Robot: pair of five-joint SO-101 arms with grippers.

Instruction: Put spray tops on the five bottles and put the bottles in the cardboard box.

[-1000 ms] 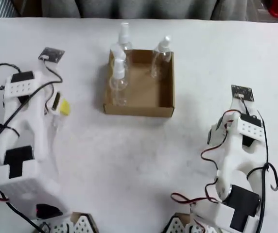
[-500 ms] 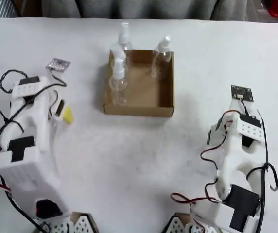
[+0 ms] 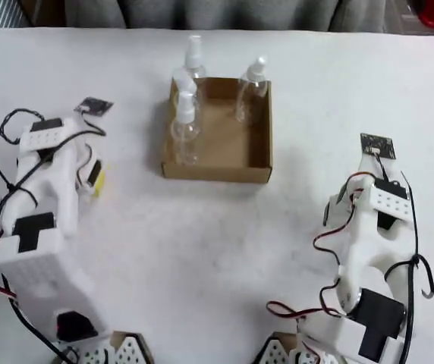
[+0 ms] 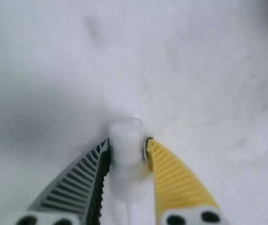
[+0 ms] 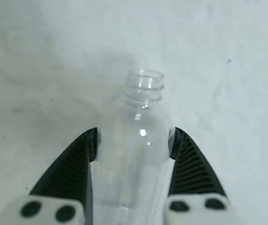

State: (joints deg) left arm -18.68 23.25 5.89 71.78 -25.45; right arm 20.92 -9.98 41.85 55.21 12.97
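Note:
My left gripper [image 4: 127,143] is shut on a white spray top [image 4: 126,154], pinched between its grey and yellow fingers just above the white table. In the high view that gripper [image 3: 92,177] sits left of the cardboard box [image 3: 224,171], with its yellow finger showing. My right gripper [image 5: 135,133] is shut on a clear bottle [image 5: 141,112] whose threaded neck is bare and points away from the wrist. The right arm [image 3: 372,227] rests at the table's right side, covering its gripper from above. Several capped bottles [image 3: 184,129] stand at the box, most along its left side and one [image 3: 252,91] at its back right.
The box's brown floor [image 3: 232,140] is bare in the middle and front right. Red and black cables [image 3: 327,235] trail off both arms. White table [image 3: 202,243] lies open between the two arms and in front of the box.
The left arm has swung a little toward the table's middle and nearer edge, then closed its gripper on the spray top. The right arm and the box have stayed put.

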